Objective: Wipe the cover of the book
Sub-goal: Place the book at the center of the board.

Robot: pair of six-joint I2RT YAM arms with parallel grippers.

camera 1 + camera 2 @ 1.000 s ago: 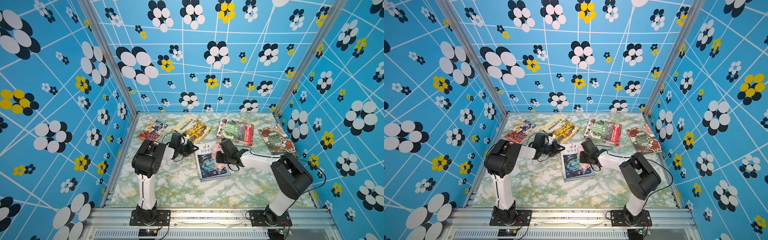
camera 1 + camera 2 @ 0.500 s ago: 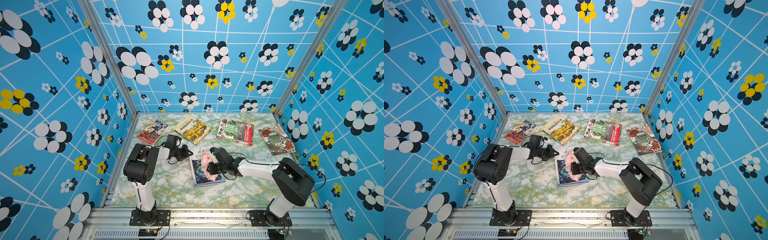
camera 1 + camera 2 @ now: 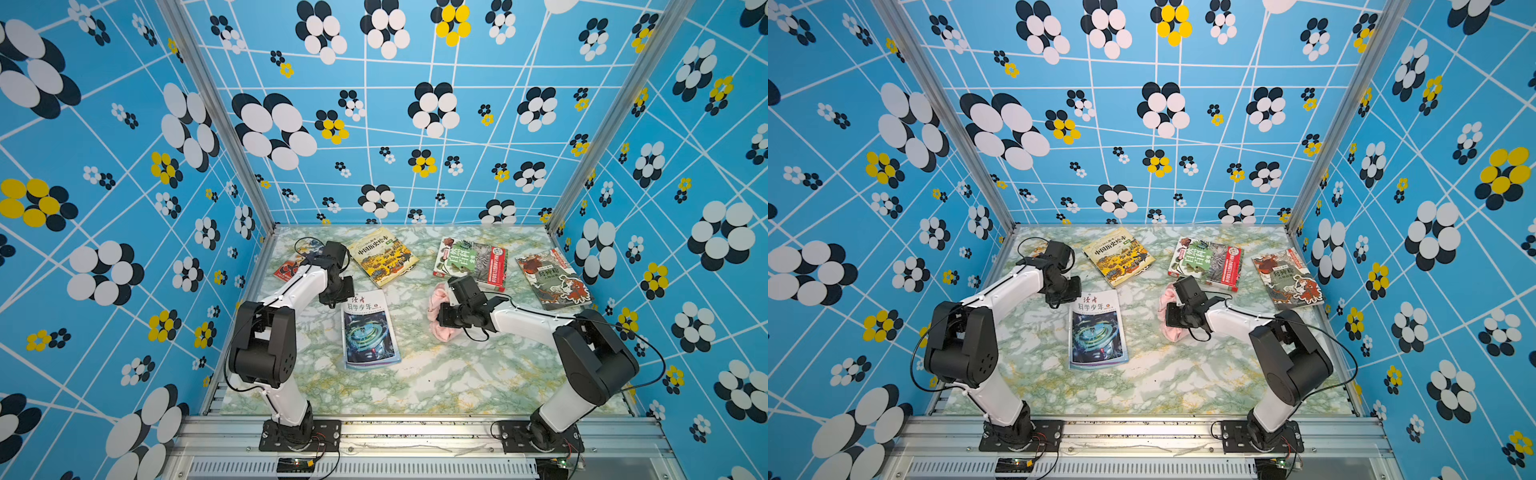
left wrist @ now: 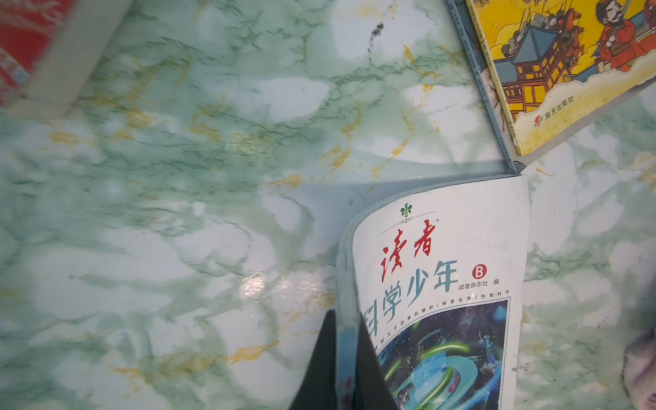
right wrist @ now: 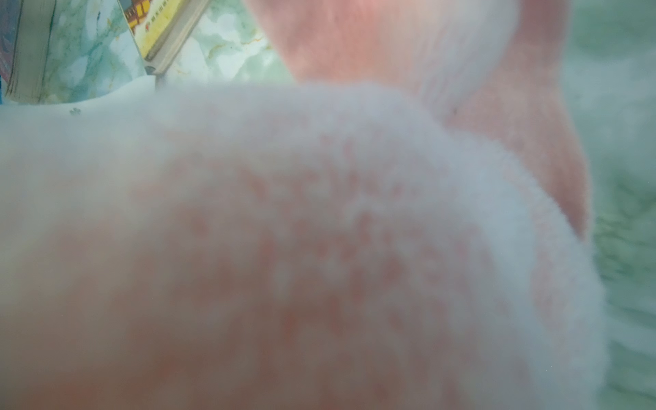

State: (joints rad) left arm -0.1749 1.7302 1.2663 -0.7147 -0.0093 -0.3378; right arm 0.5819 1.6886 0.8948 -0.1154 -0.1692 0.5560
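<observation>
Cloth is beside the book, not on it.
Book (image 3: 369, 328) lies on the bench (image 3: 415, 376), far-left corner raised, long axis fore-aft. Right tool (image 3: 435, 312), clamped on the pink cloth (image 3: 444, 333), sits just off the book's right edge; left tool (image 3: 336, 300) pinches its far-left corner.

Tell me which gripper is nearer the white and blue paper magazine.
Left. The left gripper clamps the edge of the magazine; the right gripper, holding the fluffy pink cloth, sits apart beside it.
</observation>
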